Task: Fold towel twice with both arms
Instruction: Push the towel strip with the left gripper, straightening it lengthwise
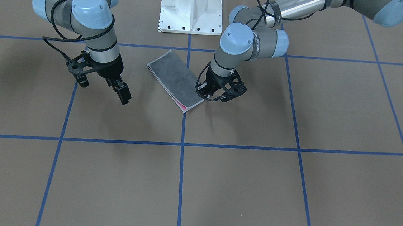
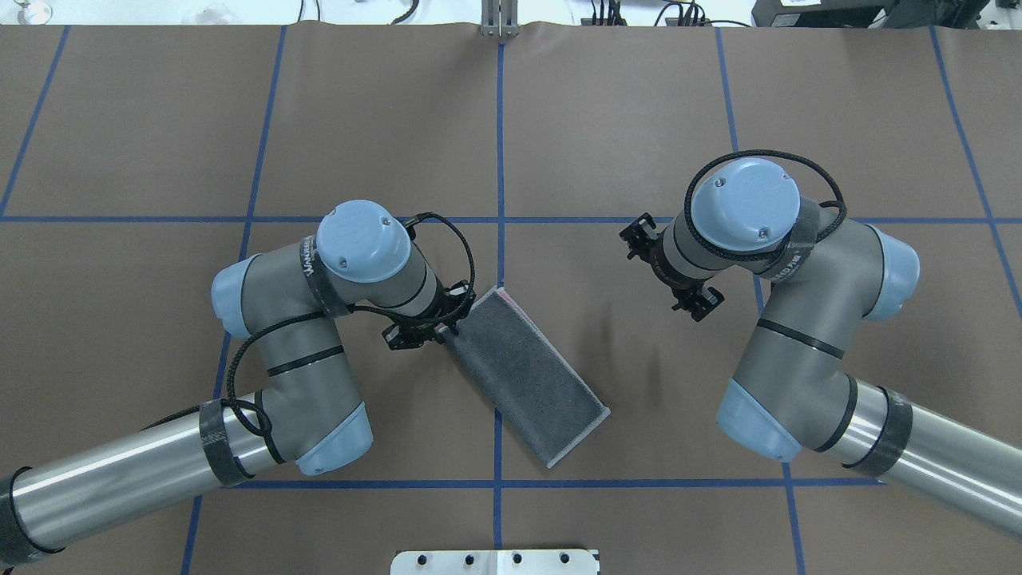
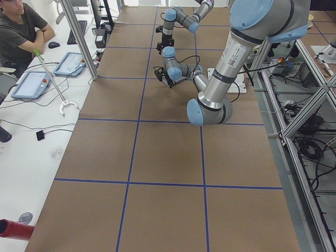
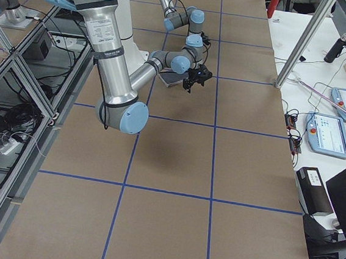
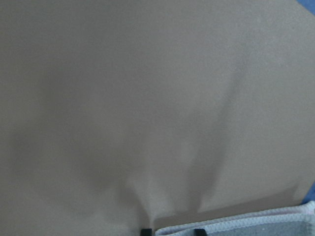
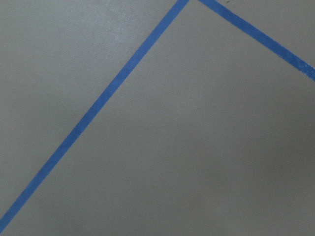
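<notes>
left hand [image 1: 203, 91] at towel [image 1: 175, 77] edge, tips mostly hidden, grip unclear | right hand [image 1: 105, 91] wide, off towel

The left arm [image 2: 295, 351] and the right arm [image 2: 798, 343] are built alike: polished silver tubes, matt grey elbow and wrist housings, and round light blue caps with small screws in them. A dark band with white lettering, too small to read, wraps each wrist housing, and black tape rings the silver tubes. A black braided cable loops loosely over each wrist down to the claw. The left claw [image 1: 204, 91] and the right claw [image 1: 104, 91] are black, with open skeletal frames and two slim fingers. The white pedestal base [image 1: 191, 11] carries a row of dark bolts along one edge.
</notes>
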You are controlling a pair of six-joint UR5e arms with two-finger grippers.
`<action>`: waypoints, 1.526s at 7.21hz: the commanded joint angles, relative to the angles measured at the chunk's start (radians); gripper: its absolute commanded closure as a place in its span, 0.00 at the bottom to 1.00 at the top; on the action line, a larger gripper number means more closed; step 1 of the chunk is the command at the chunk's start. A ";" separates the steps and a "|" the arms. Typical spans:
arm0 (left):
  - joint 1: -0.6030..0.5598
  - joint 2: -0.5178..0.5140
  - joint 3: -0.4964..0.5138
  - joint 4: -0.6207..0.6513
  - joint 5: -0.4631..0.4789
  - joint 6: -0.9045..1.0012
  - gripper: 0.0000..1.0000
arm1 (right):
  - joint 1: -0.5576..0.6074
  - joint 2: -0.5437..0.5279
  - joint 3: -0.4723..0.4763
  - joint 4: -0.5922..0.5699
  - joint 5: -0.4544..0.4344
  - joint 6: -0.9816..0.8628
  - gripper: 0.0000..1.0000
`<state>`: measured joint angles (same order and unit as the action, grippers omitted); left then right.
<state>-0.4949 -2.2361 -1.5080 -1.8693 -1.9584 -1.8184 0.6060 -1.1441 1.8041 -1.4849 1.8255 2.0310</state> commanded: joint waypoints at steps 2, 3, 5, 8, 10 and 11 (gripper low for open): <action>0.001 -0.002 -0.006 0.001 -0.007 0.002 1.00 | -0.002 0.000 0.000 0.000 0.000 0.000 0.00; 0.001 -0.008 -0.009 0.001 -0.010 0.013 1.00 | -0.002 0.000 -0.005 0.000 0.001 -0.002 0.00; -0.016 -0.017 -0.001 -0.031 0.001 0.089 1.00 | -0.002 -0.002 -0.008 0.000 0.001 -0.002 0.00; -0.085 -0.092 0.151 -0.197 0.001 0.114 1.00 | 0.001 -0.006 -0.005 0.002 0.002 -0.005 0.00; -0.105 -0.198 0.305 -0.262 0.001 0.116 1.00 | 0.003 -0.006 -0.003 0.002 0.002 -0.008 0.00; -0.117 -0.210 0.331 -0.275 0.003 0.138 1.00 | 0.003 -0.008 -0.002 0.002 0.002 -0.008 0.00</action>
<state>-0.5979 -2.4160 -1.2305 -2.1155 -1.9570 -1.6973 0.6086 -1.1509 1.8010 -1.4834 1.8270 2.0241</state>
